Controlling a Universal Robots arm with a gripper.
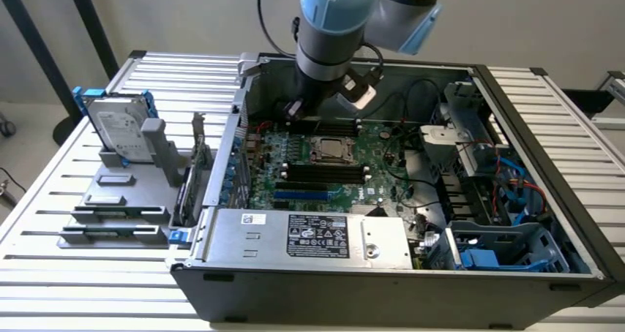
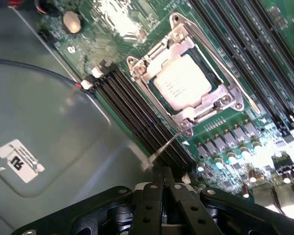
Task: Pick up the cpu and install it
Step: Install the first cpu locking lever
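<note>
The cpu (image 2: 183, 82) is a small square chip with a dull silver top. It lies flat in the motherboard socket (image 2: 220, 100), framed by the metal retention bracket. In the exterior view the cpu (image 1: 329, 150) sits mid-board inside the open computer case (image 1: 391, 281). My gripper (image 2: 161, 172) hovers above the board beside the socket, over the black memory slots (image 2: 137, 115), with its two black fingers (image 2: 152, 196) pressed together and nothing between them. From outside, the gripper (image 1: 297, 111) hangs under the blue-grey arm, just behind the socket near the case's back wall.
A labelled silver power supply box (image 1: 307, 235) fills the case's front. A hard drive with blue brackets (image 1: 117, 131) stands on a grey fixture at the exterior view's left. Drive cages and cables (image 1: 488, 193) crowd the case's right side. A thin socket lever (image 2: 167, 143) lies near my fingertips.
</note>
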